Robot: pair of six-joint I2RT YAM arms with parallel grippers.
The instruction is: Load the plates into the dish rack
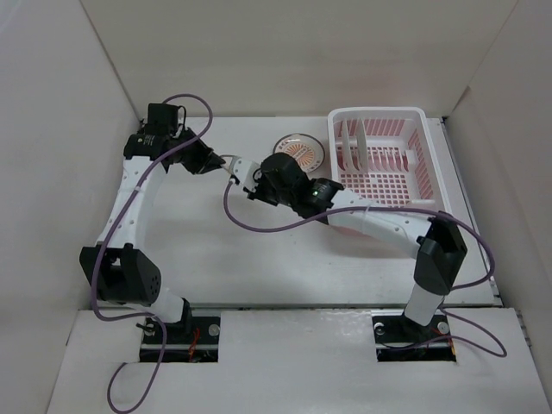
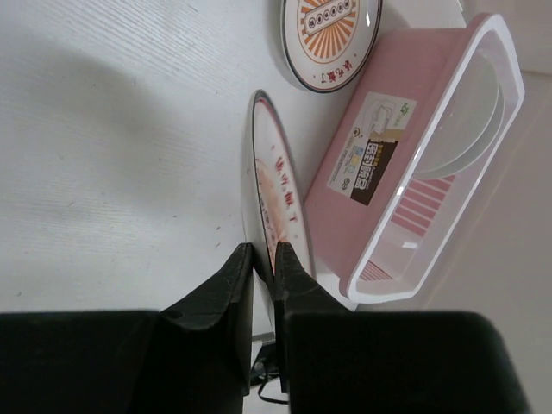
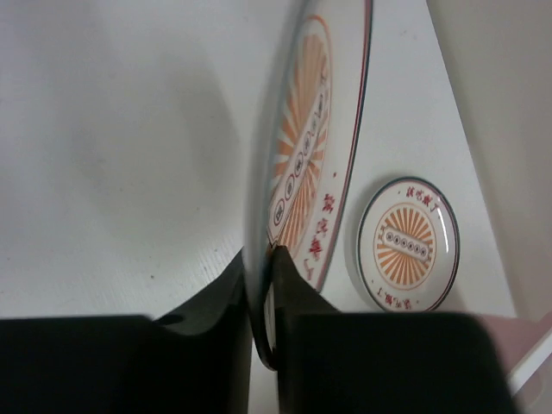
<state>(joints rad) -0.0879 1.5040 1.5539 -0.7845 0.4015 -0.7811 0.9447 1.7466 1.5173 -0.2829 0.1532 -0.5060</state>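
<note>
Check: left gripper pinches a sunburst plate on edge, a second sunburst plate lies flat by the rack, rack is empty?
Not empty: the top external view shows the dish rack holding two plates upright. Rest stands: left gripper pinches a sunburst plate on edge, second sunburst plate flat by the rack.

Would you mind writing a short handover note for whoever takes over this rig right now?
Left gripper: shut on the rim of a small round white plate with an orange sunburst centre, held on edge.
Right gripper: shut on the same plate's rim, so both arms hold it.
Done: two white plates stand upright in the pink plastic dish rack.
Left: rack the held plate, then the second sunburst plate, lying flat on the white table beside the rack.
</note>
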